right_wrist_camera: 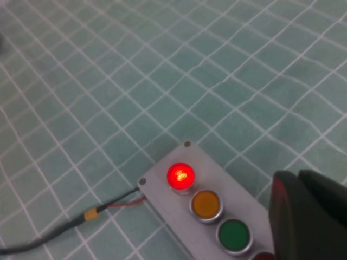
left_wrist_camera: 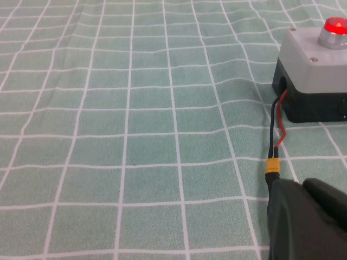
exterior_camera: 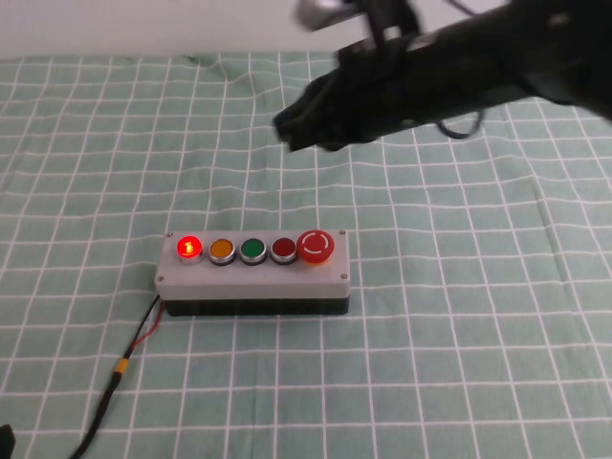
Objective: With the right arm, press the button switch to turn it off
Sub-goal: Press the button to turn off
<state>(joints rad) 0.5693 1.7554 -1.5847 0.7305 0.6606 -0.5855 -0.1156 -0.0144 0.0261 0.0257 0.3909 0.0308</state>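
Observation:
The button switch (exterior_camera: 189, 248) is the lit bright-red small button at the left end of the grey five-button box (exterior_camera: 253, 279). It also shows in the left wrist view (left_wrist_camera: 335, 27) and the right wrist view (right_wrist_camera: 180, 175). My right gripper (exterior_camera: 287, 129) is shut and empty. It hangs in the air behind the box, well above and to the right of the lit button; its dark fingers (right_wrist_camera: 303, 216) show over the box's other end. My left gripper (left_wrist_camera: 297, 187) is shut and empty, low on the cloth to the left of the box.
On the box, after the lit button, come an orange (exterior_camera: 222, 251), a green (exterior_camera: 252, 251), a maroon (exterior_camera: 283, 251) and a large red mushroom button (exterior_camera: 316, 247). A red-black cable (exterior_camera: 134, 349) with a yellow connector (left_wrist_camera: 272, 166) runs from the box's left end. A green checked cloth (exterior_camera: 459, 316) covers the table.

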